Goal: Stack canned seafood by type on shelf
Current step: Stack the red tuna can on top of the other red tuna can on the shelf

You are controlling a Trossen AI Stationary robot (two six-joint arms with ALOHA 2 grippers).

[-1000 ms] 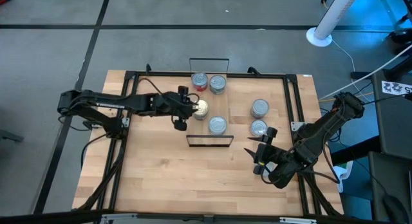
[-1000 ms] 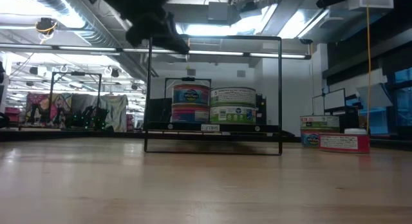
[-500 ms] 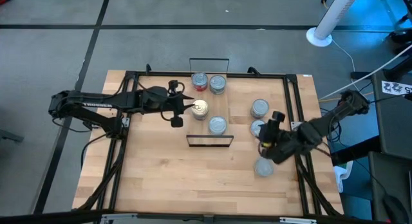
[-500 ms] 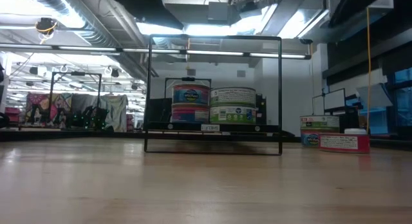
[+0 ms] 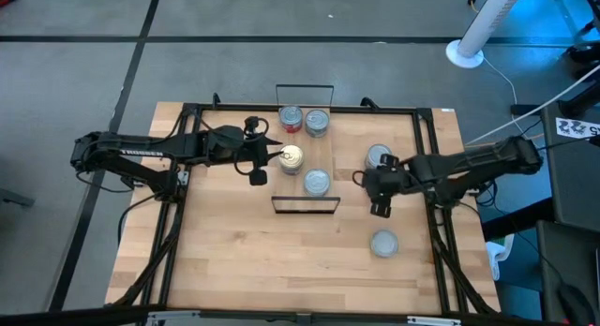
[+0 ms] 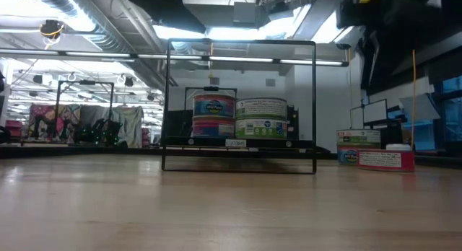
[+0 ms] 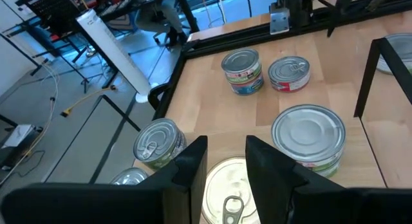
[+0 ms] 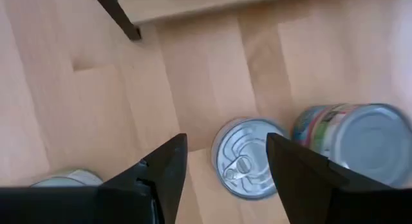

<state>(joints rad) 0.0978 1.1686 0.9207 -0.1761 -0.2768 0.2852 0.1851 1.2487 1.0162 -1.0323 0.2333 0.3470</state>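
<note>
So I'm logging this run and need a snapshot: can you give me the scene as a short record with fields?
surface: wooden table
shelf: light-wood board with black wire end frames, mid-table
cans on shelf: four spots seen from above, including a gold-topped can
cans off shelf: three on the table's right side, one alone nearest the front edge
left claw: beside the gold-topped can, empty, fingers apart
right claw: open above a silver pull-tab can, not gripping
</note>
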